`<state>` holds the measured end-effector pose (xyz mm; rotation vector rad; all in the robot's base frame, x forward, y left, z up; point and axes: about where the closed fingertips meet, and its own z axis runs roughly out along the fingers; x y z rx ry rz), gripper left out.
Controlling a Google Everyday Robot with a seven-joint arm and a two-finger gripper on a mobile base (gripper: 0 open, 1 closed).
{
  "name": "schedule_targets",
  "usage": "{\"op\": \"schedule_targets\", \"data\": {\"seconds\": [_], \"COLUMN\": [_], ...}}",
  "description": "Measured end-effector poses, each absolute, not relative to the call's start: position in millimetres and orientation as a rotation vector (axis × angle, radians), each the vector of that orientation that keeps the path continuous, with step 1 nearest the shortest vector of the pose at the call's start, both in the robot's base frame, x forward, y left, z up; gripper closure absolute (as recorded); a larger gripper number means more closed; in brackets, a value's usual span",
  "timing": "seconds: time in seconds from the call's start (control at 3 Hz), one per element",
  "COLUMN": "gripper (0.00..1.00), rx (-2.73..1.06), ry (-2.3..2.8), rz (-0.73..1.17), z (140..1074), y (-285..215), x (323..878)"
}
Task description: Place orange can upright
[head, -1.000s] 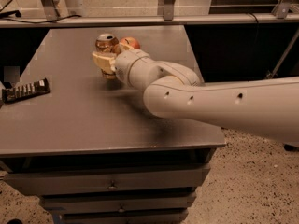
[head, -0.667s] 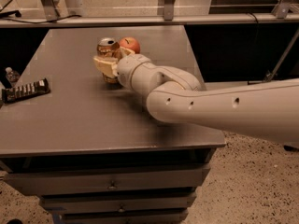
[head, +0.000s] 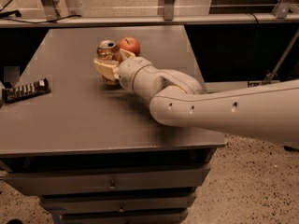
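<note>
One view only. Shows the tool (head: 113, 62) low over the counter (head: 70, 120), just on the camera side of the apple (head: 129, 45), opening around the orange can (head: 108, 50) with a pale finger on either side of its body.

Puts the can just beside the apple, perhaps touching it, on the side away from the incoming arm. Has the can's long axis close to vertical, silver top up, base at or barely off the counter; cannot tell which.

Finds the can straight ahead of the tool and inside its grip, so probably needs only to finish the release, with no turning. Risks nudging the apple when opening.

Against a second ago: still shows the apple only in part, its lower side hidden by the tool. Keeps the can in much the same spot beside the apple, and the apple itself apparently unmoved.
</note>
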<state>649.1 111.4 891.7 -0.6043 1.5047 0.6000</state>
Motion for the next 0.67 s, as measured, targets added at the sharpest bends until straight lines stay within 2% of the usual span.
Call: {"op": "schedule_targets", "data": {"seconds": [0.67], "gripper": [0.13], "rx": [-0.603], "ry": [1.504], "rz": [0.608], "z": [888.0], "y": [108.0], "x": [646.7]}}
